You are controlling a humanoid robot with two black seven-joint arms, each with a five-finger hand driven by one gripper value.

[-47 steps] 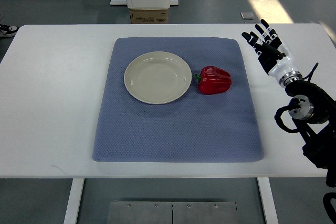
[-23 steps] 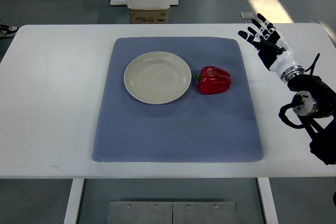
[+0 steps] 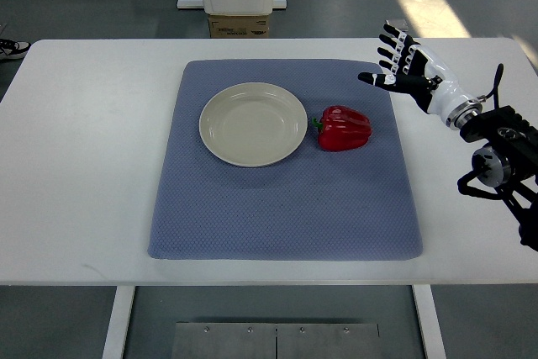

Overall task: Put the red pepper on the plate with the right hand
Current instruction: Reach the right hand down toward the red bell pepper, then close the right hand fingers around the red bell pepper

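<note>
Red pepper [image 3: 344, 128], glossy and blocky with a short green stem, is what I am after, yet it is the smallest thing here, so I start with the largest. My work surface is a wide white rectangular table [image 3: 84, 166] that spans nearly the whole view. On its middle lies a blue-grey textured fabric mat [image 3: 286, 208] with rounded corners, flat on the tabletop. Toward the 11 o'clock part of that mat sits a round cream ceramic plate [image 3: 252, 124], bare on its face. The pepper lies on the mat at 3 o'clock from the plate, just beside its rim, lying on its side with the stem pointing toward the plate; I cannot tell whether stem and rim touch.

My right hand [image 3: 402, 69], black-fingered with a white wrist shell, comes in from the right edge and hovers at about 2 o'clock from the pepper, over the mat's far right corner. Its fingers [image 3: 391, 38] are spread and relaxed, pointing to 11 o'clock, with the thumb stretched out toward 9 o'clock, and they hold nothing. The hand is near the pepper but apart from it.

Beyond the table's far edge, at 12 o'clock, a brown cardboard box [image 3: 239, 26] sits on the grey floor.
</note>
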